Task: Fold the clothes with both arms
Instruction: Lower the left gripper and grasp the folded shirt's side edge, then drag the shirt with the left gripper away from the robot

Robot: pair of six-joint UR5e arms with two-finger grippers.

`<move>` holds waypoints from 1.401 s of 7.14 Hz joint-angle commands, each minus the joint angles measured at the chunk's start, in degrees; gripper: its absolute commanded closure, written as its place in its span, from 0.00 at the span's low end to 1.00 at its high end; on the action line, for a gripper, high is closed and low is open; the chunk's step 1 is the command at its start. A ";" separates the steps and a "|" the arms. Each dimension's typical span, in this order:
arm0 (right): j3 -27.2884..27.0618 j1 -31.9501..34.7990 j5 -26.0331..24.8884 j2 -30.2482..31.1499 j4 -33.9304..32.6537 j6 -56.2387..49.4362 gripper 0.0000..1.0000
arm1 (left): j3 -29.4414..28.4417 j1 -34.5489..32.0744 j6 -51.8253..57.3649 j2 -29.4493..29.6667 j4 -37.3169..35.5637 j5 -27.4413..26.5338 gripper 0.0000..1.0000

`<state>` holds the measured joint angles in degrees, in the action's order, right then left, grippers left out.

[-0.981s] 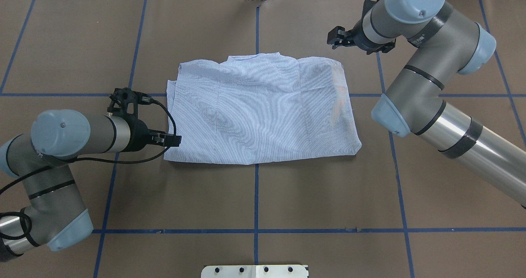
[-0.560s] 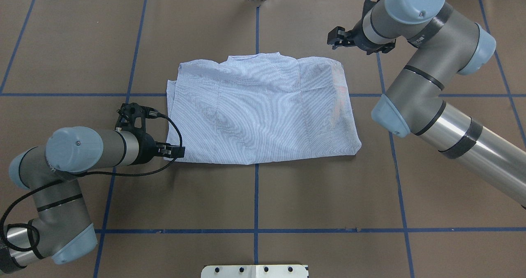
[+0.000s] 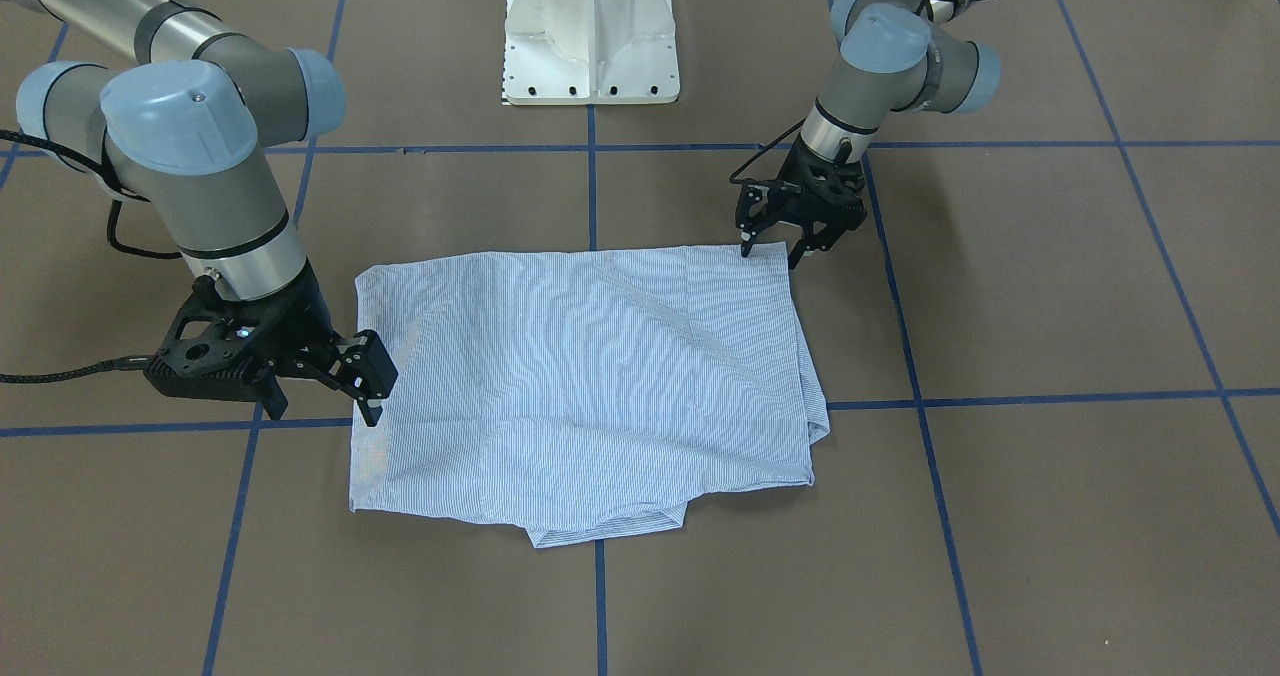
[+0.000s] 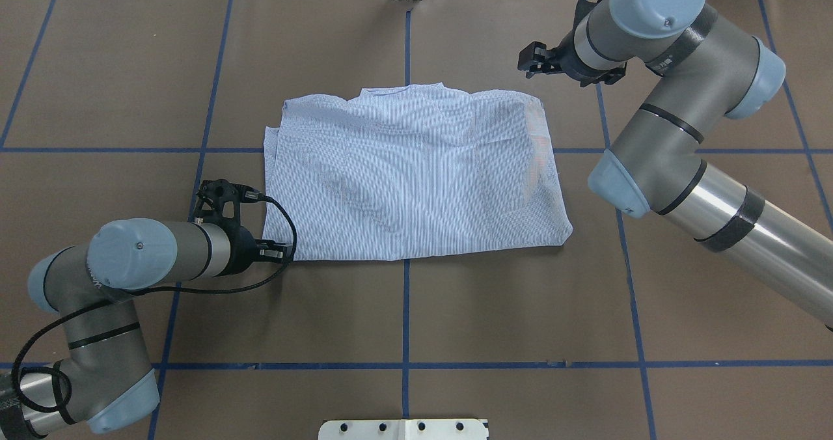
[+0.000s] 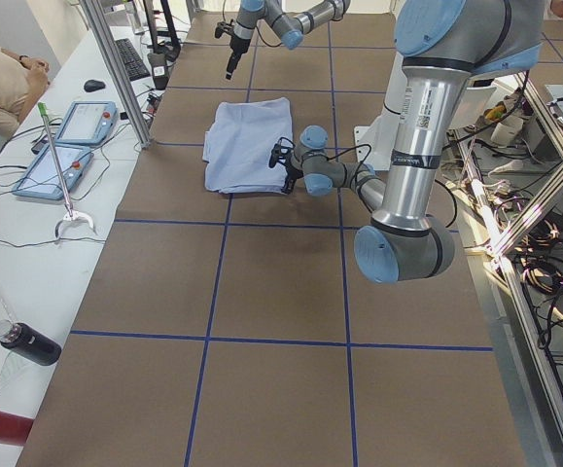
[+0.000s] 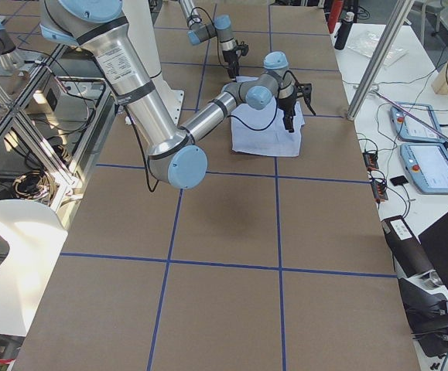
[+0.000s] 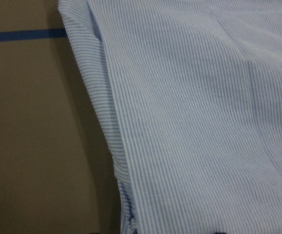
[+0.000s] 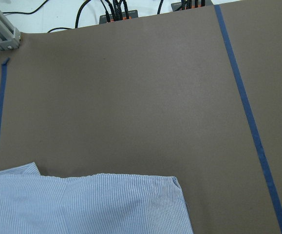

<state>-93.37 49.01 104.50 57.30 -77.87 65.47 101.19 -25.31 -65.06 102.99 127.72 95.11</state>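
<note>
Two arms: the left arm (image 4: 130,254) and the right arm (image 4: 657,121) are reaching in from opposite sides of the table (image 4: 520,310), one at each end of the cloth.
Shirt: the shirt (image 4: 416,173) is lying flat in the middle of the table, folded into a rough rectangle, with stacked layers showing along its left edge.
Left gripper: the left gripper (image 3: 770,254) is sitting low at the shirt's near left corner (near meaning the robot's side). Its fingers are spread apart, holding nothing. One fingertip seems to be touching the hem, though the angle is not making that certain.
Right gripper: the right gripper (image 3: 322,408) is hanging beside the shirt's right edge, toward the far corner. Its fingers are parted and gripping nothing.
Wrist views: the left wrist camera is looking closely at the layered edge of the cloth. The right wrist camera is showing the shirt's far corner, the brown table with blue tape, and cables at the table's far edge.
Surroundings: blue tape lines (image 4: 406,310) are dividing the table into squares, and the white base (image 3: 592,31) is standing at the near side.
</note>
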 commanded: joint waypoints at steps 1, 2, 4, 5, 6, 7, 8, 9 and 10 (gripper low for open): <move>-0.06 -0.05 0.00 -0.09 0.00 0.10 0.00 | 1.02 0.17 0.11 -0.33 -0.02 -0.10 1.00; -0.41 -0.05 0.00 0.00 0.09 0.27 0.00 | 1.55 -0.18 0.46 -0.77 -0.19 0.07 1.00; -0.50 -0.40 0.00 -0.09 0.09 0.36 0.00 | 0.33 -5.50 8.92 -1.03 -0.55 -0.02 1.00; -0.50 -0.49 0.00 -0.09 0.09 0.36 0.00 | -3.42 -11.20 13.86 -0.77 -0.55 -0.02 1.00; -0.50 -0.58 0.00 -0.09 0.09 0.36 0.00 | -9.46 -16.83 19.48 2.19 -0.20 -0.02 1.00; -0.50 -0.75 -0.17 -0.09 0.09 0.36 0.00 | -18.13 -21.23 23.80 8.48 0.15 -0.02 1.00; -0.50 -1.37 -1.05 -0.17 0.09 0.45 0.00 | -29.18 -23.97 23.93 16.55 0.68 -1.06 1.00; -0.59 -1.55 -1.23 -0.26 0.09 0.62 0.00 | -39.30 -25.48 24.28 23.77 3.55 -3.33 1.00; -1.29 -1.98 -2.01 -0.09 0.09 0.88 0.00 | -47.84 -25.93 24.19 31.15 5.85 -3.62 1.00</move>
<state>-94.10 47.50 103.26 57.12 -77.78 66.09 64.81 -49.81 -41.20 124.99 130.84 92.56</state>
